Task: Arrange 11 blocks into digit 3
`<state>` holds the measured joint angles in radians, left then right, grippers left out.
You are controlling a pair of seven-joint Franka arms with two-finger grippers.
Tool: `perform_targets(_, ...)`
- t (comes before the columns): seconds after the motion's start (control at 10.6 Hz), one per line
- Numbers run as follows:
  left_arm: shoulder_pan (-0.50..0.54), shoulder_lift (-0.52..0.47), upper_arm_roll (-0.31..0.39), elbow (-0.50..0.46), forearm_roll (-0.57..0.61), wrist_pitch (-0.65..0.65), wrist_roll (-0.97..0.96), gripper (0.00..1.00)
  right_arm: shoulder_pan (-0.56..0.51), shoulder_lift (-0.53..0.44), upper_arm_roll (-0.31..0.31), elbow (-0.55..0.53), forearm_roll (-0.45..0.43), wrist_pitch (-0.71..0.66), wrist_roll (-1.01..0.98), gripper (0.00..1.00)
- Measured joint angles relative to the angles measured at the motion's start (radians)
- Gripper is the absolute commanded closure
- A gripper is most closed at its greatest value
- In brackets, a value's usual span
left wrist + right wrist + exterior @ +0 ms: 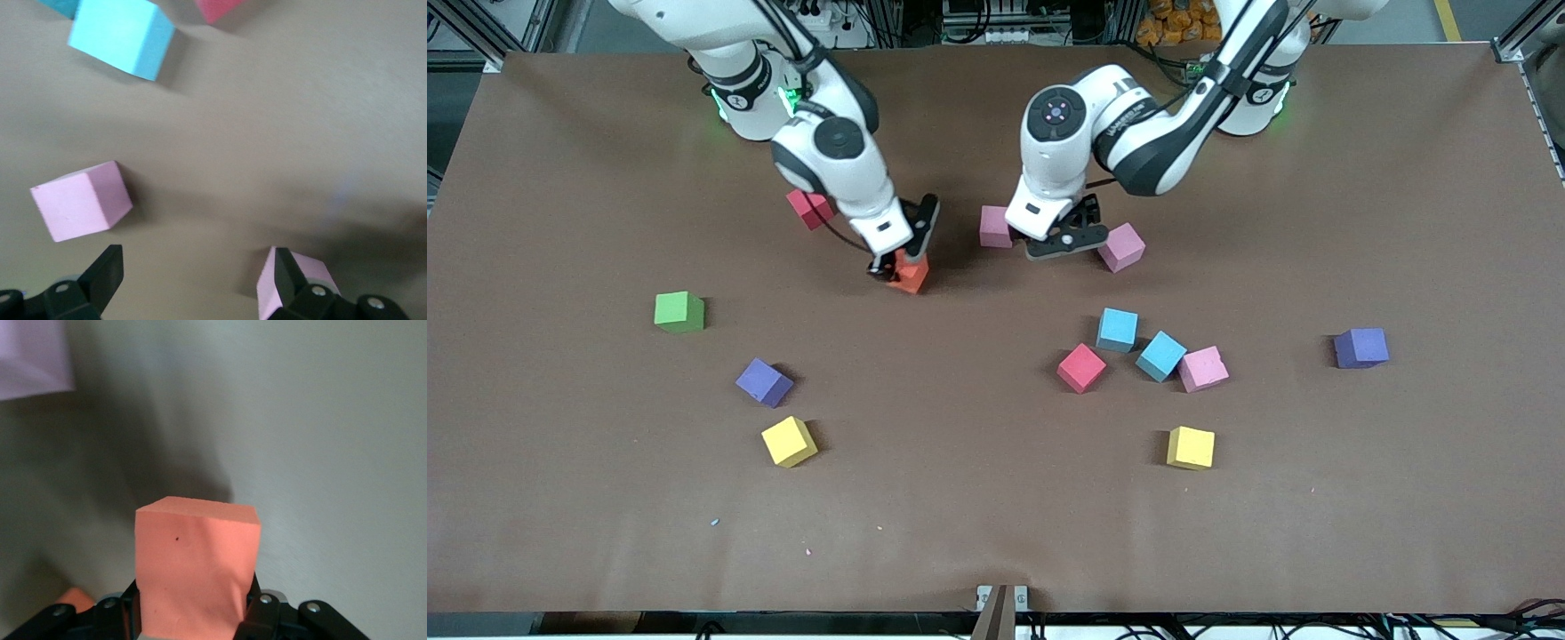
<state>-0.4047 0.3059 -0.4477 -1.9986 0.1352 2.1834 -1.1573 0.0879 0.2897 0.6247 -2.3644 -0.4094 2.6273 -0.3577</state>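
Note:
My right gripper (896, 264) (193, 613) is shut on an orange block (911, 274) (197, 553) low over the middle of the table. A sliver of a second orange block (75, 597) shows beside it. My left gripper (1063, 244) (193, 277) stands open well above the table between two pink blocks (994, 226) (1121, 246), one (81, 202) apart from it and the other (267, 293) partly hidden behind a finger. The remaining blocks lie scattered: red (810, 208) (1080, 367), light blue (1117, 330) (1160, 355), pink (1203, 368), yellow (789, 441) (1191, 447), purple (764, 382) (1360, 348). No digit 3 is in view.
A green cube (679, 312) sits toward the right arm's end of the table. The brown table cover (960, 498) runs bare along the edge nearest the front camera.

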Motion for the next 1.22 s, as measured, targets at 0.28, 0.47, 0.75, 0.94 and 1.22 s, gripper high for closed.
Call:
perform_targets(0.28, 0.056, -0.045, -0.002, -0.061, -0.035, -0.006, 0.0, 0.0, 0.015, 0.001, 0.075, 0.034, -0.003, -0.111, -0.128, 1.0)
perform_targets(0.47, 0.089, -0.058, -0.002, -0.092, -0.061, -0.006, -0.001, 0.0, 0.016, 0.015, 0.076, 0.034, -0.004, -0.11, -0.249, 1.0)
perform_targets(0.75, 0.135, -0.058, -0.002, -0.135, -0.063, -0.006, 0.002, 0.0, 0.033, 0.072, 0.077, 0.034, -0.004, -0.06, -0.278, 1.0)
perform_targets(0.94, 0.144, -0.059, -0.003, -0.16, -0.063, 0.012, 0.006, 0.0, 0.042, 0.104, 0.077, 0.034, -0.004, -0.041, -0.266, 1.0)
perform_targets(1.22, 0.161, -0.059, -0.003, -0.227, -0.063, 0.094, 0.052, 0.0, 0.062, 0.111, 0.088, 0.036, -0.003, -0.034, -0.198, 1.0)
